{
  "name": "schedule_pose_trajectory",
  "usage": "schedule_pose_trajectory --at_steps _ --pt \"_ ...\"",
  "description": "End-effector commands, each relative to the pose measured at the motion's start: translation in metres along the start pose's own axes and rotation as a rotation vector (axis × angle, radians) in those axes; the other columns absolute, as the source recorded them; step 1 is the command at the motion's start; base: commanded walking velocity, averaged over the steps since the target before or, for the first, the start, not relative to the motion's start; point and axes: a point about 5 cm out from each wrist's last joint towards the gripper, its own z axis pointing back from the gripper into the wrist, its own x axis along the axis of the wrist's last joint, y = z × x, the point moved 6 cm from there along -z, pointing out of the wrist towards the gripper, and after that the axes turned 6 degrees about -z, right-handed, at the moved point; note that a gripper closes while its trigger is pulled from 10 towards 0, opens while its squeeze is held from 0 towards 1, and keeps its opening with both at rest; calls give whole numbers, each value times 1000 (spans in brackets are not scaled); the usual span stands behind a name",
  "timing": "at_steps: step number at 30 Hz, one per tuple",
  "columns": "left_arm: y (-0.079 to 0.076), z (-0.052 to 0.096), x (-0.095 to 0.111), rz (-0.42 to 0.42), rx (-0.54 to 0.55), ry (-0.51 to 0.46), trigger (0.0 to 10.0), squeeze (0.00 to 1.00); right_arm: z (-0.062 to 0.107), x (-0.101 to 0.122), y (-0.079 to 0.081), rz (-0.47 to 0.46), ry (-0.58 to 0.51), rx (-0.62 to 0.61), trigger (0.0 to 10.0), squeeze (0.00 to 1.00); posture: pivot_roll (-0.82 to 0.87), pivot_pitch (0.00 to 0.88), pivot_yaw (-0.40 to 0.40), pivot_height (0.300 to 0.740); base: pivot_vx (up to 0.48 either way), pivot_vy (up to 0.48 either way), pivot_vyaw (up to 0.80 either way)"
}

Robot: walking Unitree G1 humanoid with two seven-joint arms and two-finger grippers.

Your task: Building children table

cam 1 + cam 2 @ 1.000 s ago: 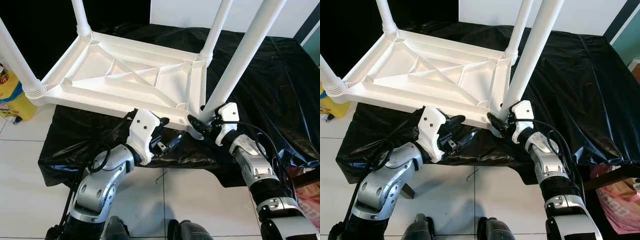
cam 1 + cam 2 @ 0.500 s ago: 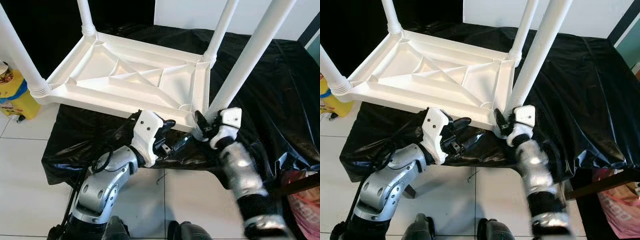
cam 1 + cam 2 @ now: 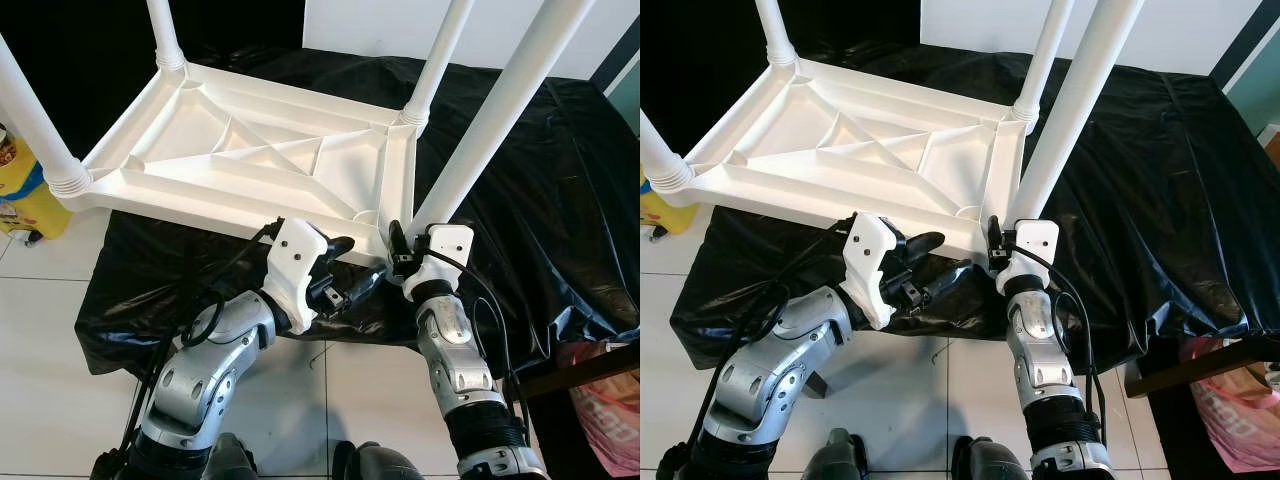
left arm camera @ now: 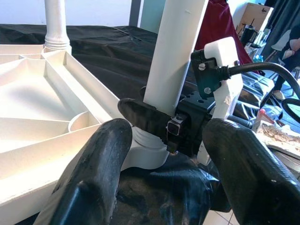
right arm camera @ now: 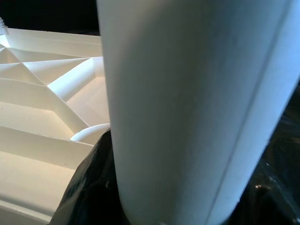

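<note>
A white plastic children's table (image 3: pixel 250 150) lies upside down on a black sheet, its legs pointing up. My right gripper (image 3: pixel 400 255) is shut around the base of the near right leg (image 3: pixel 490 130), where the leg meets the corner socket. The right wrist view has that leg (image 5: pixel 187 108) pressed close between the fingers (image 5: pixel 89 187). My left gripper (image 3: pixel 355 265) is open just left of that corner, beside the table's near edge, holding nothing. From the left wrist view, its two fingers (image 4: pixel 89 178) frame the leg (image 4: pixel 173 51) and the right gripper's black finger (image 4: pixel 150 117).
The black sheet (image 3: pixel 560 200) covers a low platform that ends just before my arms; white tiled floor (image 3: pixel 50 320) lies below. A yellow container (image 3: pixel 25 195) stands at the far left and a pink bag (image 3: pixel 600 390) at the lower right. The other three legs rise around the frame.
My right forearm has swung in from the right and now stands straight below the leg, wrist turned, still at the leg's base. The left gripper has hardly moved.
</note>
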Motion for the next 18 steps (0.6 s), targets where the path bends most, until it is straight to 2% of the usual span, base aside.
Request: schedule_pose_trajectory --at_steps 1,3,4,6,7,11,14,16,17,18 --pt "-6 -1 2 0 -18 -4 10000 0 8 -21 1 28 83 8 10000 0 193 155 -150 740 0 0 0" --pt "-6 -1 2 0 -18 -4 10000 0 8 -21 1 28 83 8 10000 0 193 155 -150 740 0 0 0" --pt "-6 -1 2 0 -17 -4 10000 0 7 -20 1 30 80 13 10000 180 193 151 -151 740 0 0 0" --pt "-6 -1 2 0 -17 -4 10000 0 7 -20 1 30 80 13 10000 180 193 151 -151 740 0 0 0" --pt "-6 -1 2 0 -17 -4 10000 0 7 -19 0 31 74 19 10000 1000 193 148 -150 740 0 0 0" --pt "-6 -1 2 -1 -18 -4 10000 0 6 -15 0 32 64 46 10000 1000 192 143 -150 740 0 0 0" --pt "-6 -1 2 -4 -19 -3 10000 0 4 -9 -1 39 61 150 10000 1000 190 140 -152 740 0 0 0" --pt "-6 -1 2 -4 -19 -3 10000 0 4 -9 -1 39 61 150 10000 1000 190 140 -152 740 0 0 0" --pt "-6 -1 2 -4 -19 -3 10000 0 3 -8 1 39 71 205 10000 1000 189 139 -154 740 0 0 0" --pt "-6 -2 2 -4 -19 -4 10000 0 3 -6 2 38 82 265 10000 0 189 139 -155 740 0 0 0"
